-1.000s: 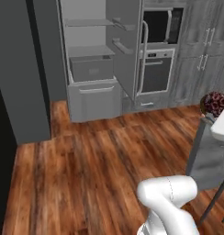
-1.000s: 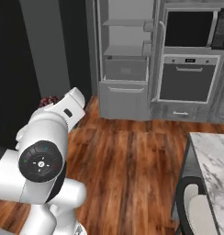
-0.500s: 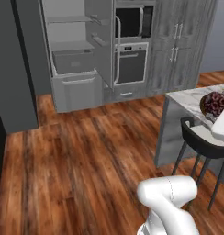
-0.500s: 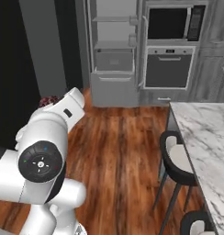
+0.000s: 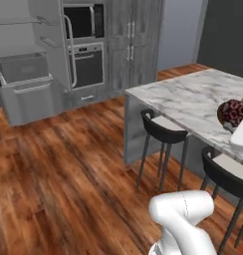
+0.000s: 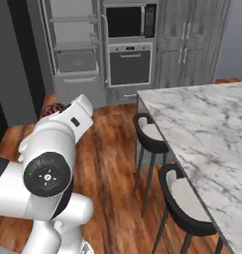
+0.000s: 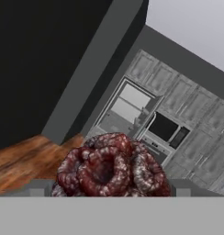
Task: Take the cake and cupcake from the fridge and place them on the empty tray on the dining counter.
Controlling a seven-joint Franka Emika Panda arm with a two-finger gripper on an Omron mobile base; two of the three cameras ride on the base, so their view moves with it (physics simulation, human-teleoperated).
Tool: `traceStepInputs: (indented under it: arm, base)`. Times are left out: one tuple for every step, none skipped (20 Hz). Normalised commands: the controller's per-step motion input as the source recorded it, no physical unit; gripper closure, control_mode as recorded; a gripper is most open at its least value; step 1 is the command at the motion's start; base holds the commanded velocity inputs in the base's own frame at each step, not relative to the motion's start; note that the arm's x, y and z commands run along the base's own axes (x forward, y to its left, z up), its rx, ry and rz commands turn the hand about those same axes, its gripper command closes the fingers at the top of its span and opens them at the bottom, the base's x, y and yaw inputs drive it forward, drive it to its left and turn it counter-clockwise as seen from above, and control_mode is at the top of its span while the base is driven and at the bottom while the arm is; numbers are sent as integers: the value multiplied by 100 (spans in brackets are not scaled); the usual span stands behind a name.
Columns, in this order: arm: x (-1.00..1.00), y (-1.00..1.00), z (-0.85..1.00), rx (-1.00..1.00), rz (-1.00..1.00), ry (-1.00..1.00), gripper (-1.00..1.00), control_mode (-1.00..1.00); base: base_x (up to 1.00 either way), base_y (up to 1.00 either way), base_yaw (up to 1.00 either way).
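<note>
The cake (image 7: 109, 165), dark brown with a dark red lumpy top, sits between the two fingers of my gripper (image 7: 111, 189), which is shut on it. In the left base view the cake (image 5: 233, 112) hangs at the right edge, over the marble dining counter (image 5: 188, 99). From the right base view the cake (image 6: 53, 109) peeks out behind my arm, left of the dining counter (image 6: 207, 129). The grey fridge (image 5: 29, 74) stands open at the far left, its drawer pushed in; it is also the fridge (image 6: 76, 54) at the back. Cupcake and tray are out of view.
Two black stools (image 5: 163, 130) (image 5: 228, 174) stand along the counter's near side, seen again as stools (image 6: 150, 134) (image 6: 185, 198). A built-in oven and microwave (image 6: 129, 49) and grey cabinets line the back wall. Wooden floor (image 5: 68, 169) lies open between fridge and counter.
The whole picture has swung from the fridge toward the marble counter, so the base has turned. The cake stays in the same grip.
</note>
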Motion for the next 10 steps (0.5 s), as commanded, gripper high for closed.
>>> traceStepInputs:
  arm:
    - [0, 0, 0, 0, 0, 0, 100, 100]
    - [0, 0, 0, 0, 0, 0, 100, 100]
    - [0, 0, 0, 0, 0, 0, 100, 100]
    - [0, 0, 0, 0, 0, 0, 100, 100]
    - [0, 0, 0, 0, 0, 0, 100, 100]
    - [0, 0, 0, 0, 0, 0, 100, 100]
    - [0, 0, 0, 0, 0, 0, 100, 100]
    - [0, 0, 0, 0, 0, 0, 100, 100]
    - [0, 0, 0, 0, 0, 0, 100, 100]
    - [0, 0, 0, 0, 0, 0, 100, 100]
  base:
    - [-58, 0, -50]
    - [-56, 0, -51]
    - [-55, 0, -51]
    - [-54, 0, -51]
    - [-54, 0, -50]
    - [-54, 0, -50]
    - [-51, 0, -50]
    - [-51, 0, -50]
    - [-52, 0, -50]
    - [-56, 0, -49]
